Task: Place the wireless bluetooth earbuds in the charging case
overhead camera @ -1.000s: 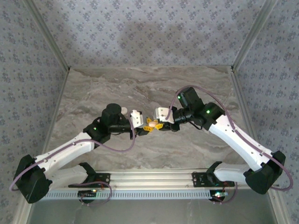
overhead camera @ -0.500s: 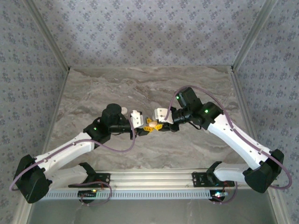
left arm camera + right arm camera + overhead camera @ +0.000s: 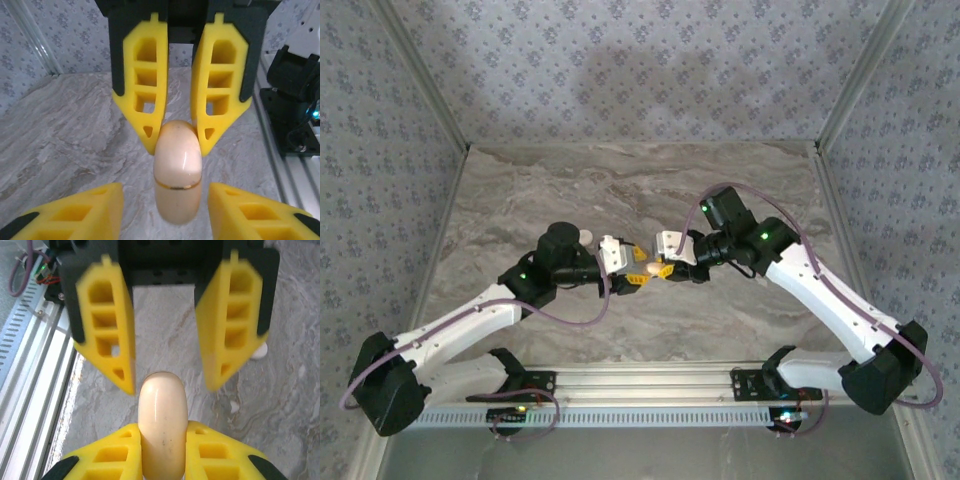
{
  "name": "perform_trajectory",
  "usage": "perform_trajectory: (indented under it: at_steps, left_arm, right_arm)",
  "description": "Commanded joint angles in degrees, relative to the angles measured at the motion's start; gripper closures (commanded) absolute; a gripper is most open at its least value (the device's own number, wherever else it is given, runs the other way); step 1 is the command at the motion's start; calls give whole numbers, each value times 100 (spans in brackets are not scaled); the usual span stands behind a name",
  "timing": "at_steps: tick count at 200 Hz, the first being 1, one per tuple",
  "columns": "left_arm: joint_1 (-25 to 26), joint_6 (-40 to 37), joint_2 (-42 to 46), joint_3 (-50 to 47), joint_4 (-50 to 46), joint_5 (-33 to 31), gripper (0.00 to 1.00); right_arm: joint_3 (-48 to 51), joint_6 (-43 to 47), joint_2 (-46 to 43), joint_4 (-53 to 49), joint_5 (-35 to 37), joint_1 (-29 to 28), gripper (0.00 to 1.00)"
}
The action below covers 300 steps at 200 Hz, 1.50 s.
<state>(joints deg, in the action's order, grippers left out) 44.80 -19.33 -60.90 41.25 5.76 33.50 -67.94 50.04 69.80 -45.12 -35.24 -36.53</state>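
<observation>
The charging case [image 3: 177, 172] is a smooth cream-tan rounded block with a thin gold seam, and it is closed. It hangs above the table's middle [image 3: 647, 266]. My right gripper [image 3: 162, 442] is shut on one end of the case [image 3: 161, 415], its yellow fingers [image 3: 142, 90] pressing both sides. My left gripper [image 3: 165, 202] is open, its fingers [image 3: 107, 335] spread wide on either side of the case's other end without touching it. In the top view the left gripper [image 3: 632, 275] and the right gripper [image 3: 661, 268] meet tip to tip. I cannot make out the earbuds.
A small round cream piece [image 3: 588, 236] lies on the marble table [image 3: 620, 190] just behind the left wrist, and it pokes out past a finger [image 3: 260, 351]. The aluminium rail [image 3: 640, 385] runs along the near edge. Patterned walls enclose the table.
The right arm has shifted slightly to the right with the case. The left gripper's fingers look motion-blurred in the right wrist view. The left arm otherwise stays in place.
</observation>
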Motion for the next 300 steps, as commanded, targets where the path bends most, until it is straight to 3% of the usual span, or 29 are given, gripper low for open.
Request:
perform_trajectory:
  at_steps: [1, 40, 92, 107, 142, 300]
  left_arm:
    - [16, 106, 233, -135, 42, -347, 47]
    - [22, 930, 301, -513, 216, -1752, 36]
    - [-26, 3313, 103, -992, 410, -4451, 25]
    - [-103, 3908, 104, -1096, 269, -4940, 23]
    - [-252, 4393, 129, -1218, 55, -5172, 21]
    - [-534, 4123, 23, -1087, -151, -5291, 20]
  right_arm:
    - [246, 61, -16, -389, 120, 211, 79]
    - [387, 196, 470, -706, 678, 492, 79]
    - [200, 548, 1491, -795, 785, 834, 79]
    - [47, 684, 1811, -883, 828, 918, 79]
    - [-361, 818, 2502, -984, 940, 1095, 79]
    - [-1376, 1341, 4367, -1367, 590, 1466, 79]
